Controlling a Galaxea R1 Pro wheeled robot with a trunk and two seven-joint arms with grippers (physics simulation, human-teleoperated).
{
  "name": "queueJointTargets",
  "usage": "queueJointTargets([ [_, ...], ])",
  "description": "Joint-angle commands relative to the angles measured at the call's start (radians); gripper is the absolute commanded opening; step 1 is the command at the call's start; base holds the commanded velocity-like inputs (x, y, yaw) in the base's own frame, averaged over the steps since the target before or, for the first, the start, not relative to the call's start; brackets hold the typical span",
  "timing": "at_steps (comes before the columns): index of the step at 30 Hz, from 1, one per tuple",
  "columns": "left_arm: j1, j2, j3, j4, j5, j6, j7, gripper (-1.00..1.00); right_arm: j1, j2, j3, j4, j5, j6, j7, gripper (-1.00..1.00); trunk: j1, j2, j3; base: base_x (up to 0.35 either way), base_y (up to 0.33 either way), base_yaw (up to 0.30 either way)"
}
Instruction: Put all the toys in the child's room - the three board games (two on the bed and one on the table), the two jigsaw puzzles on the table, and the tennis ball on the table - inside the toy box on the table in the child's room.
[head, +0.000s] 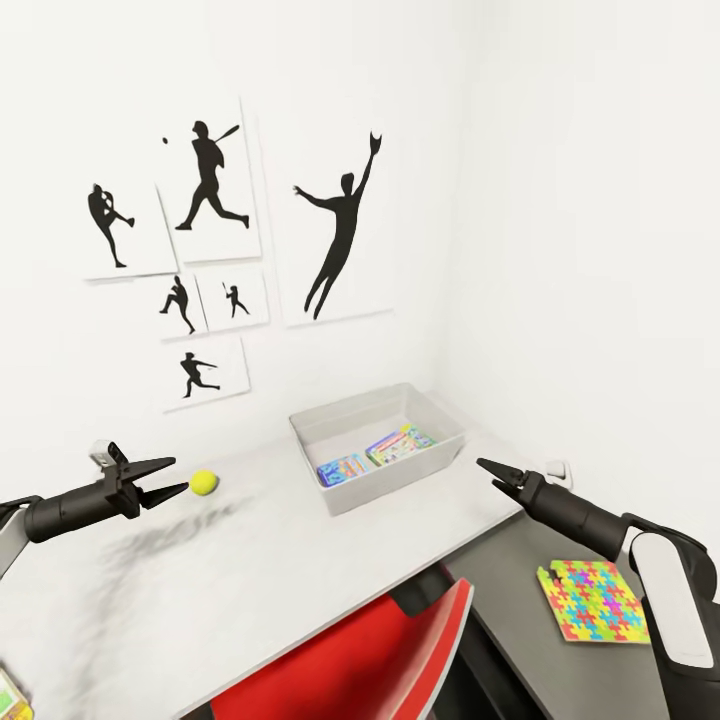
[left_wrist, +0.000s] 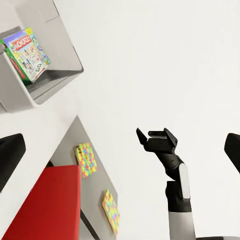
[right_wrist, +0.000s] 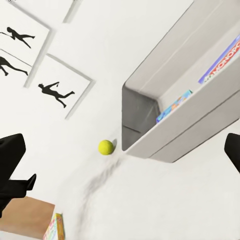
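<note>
2 claws apart: left claw just beside tennis ball, right claw near toy box rim.

Bare desktop between tennis ball and toy box.

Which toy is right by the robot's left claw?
The tennis ball, just off the left claw's tips. The board games lie in the toy box, farther away.

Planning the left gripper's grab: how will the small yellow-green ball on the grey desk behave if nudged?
The small yellow-green ball is round on the flat grey desk, so it probably rolls away. It looks light, and open left gripper fingers might squeeze it out unless centred.
</note>
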Motion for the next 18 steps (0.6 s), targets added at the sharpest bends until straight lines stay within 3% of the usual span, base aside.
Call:
queueJointTargets([
  [1,-0.001,0.000,0.000,0.000,0.001,0.008,-0.002,1.00,-0.001,0.000,-0.002,0.000,0.009,0.004,0.010,1.00,-0.004,0.006,0.002,0.000,0.000,0.005],
  [18,-0.001,0.000,0.000,0.000,0.000,0.008,-0.002,1.00,-0.001,0.000,-0.003,0.000,0.009,0.005,0.010,1.00,-0.069,0.125,0.055,0.000,0.000,0.001],
])
